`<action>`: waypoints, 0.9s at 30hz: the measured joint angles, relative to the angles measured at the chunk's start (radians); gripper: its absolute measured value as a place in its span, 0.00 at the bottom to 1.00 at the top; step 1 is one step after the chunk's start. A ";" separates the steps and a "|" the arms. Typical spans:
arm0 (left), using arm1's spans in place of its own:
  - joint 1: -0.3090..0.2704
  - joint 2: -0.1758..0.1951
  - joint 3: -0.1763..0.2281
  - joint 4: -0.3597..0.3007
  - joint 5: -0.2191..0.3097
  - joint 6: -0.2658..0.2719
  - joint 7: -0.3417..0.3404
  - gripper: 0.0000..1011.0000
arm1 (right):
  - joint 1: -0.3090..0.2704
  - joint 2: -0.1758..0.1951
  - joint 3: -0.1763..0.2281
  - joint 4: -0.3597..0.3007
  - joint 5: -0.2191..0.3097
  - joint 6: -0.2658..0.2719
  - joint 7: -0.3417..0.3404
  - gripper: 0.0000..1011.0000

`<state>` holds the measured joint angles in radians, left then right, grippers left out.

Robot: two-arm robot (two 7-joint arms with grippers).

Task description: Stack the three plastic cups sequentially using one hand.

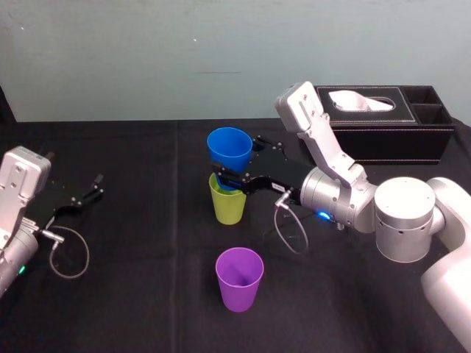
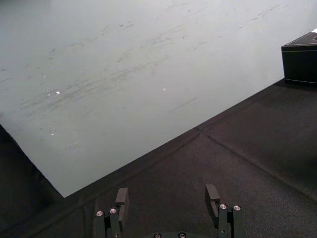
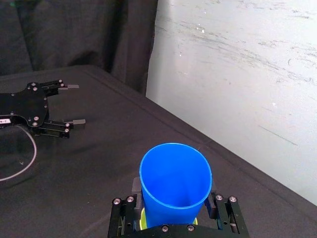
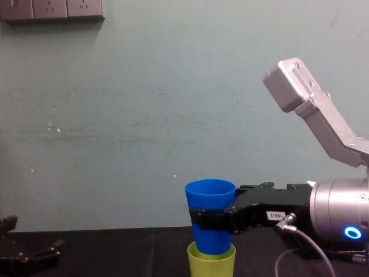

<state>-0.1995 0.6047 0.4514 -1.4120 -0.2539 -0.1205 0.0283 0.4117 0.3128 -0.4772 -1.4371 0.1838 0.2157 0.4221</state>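
My right gripper [image 1: 229,176] is shut on the blue cup [image 1: 229,149], one finger on each side of its lower wall. The blue cup stands upright, its base just inside the mouth of the yellow-green cup [image 1: 227,202] at mid-table. From the chest, the blue cup [image 4: 210,196] sits partly sunk into the yellow-green cup [image 4: 211,262], with the gripper [image 4: 210,220] clamped round it. The right wrist view looks into the blue cup [image 3: 174,181], with a sliver of yellow-green rim [image 3: 142,216] below. The purple cup [image 1: 239,278] stands alone, nearer me. My left gripper [image 1: 94,188] rests open at the far left.
A black tissue box [image 1: 383,121] with compartments stands at the back right, behind the right arm. A black cloth [image 1: 147,294] covers the table, and a pale wall runs behind. Cables loop from both wrists. The left gripper [image 2: 167,198] holds nothing.
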 joint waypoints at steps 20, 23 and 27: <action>0.000 0.000 0.000 0.000 0.000 0.000 0.000 1.00 | 0.009 -0.014 -0.002 0.038 0.004 -0.016 -0.001 0.72; 0.000 0.000 0.000 0.000 0.000 0.000 0.000 1.00 | 0.010 -0.015 -0.002 0.044 0.004 -0.018 0.000 0.72; 0.000 0.000 0.000 0.000 0.000 0.000 0.000 1.00 | 0.012 -0.018 -0.004 0.054 0.005 -0.021 0.001 0.72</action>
<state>-0.1995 0.6047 0.4514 -1.4120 -0.2539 -0.1205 0.0283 0.4238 0.2946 -0.4812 -1.3830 0.1884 0.1946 0.4235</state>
